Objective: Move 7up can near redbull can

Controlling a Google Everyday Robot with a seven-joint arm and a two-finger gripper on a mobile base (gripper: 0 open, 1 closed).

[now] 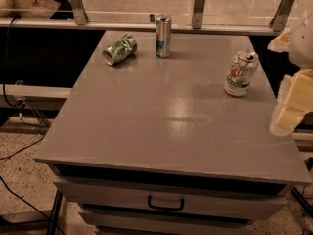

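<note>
The 7up can (240, 73) stands upright near the right edge of the grey table (161, 121); it is white with green lettering, a red spot and a dented silver top. The redbull can (163, 35), slim and silver with blue panels, stands upright at the back middle of the table. My gripper (292, 104) is at the right edge of the view, beside the table's right edge, to the right of and nearer than the 7up can and apart from it.
A creased all-green can (119, 49) lies on its side at the back left, left of the redbull can. A metal rail with posts (198, 13) runs behind the table. A drawer with a black handle (165, 203) sits under the front edge. Cables lie on the floor at left.
</note>
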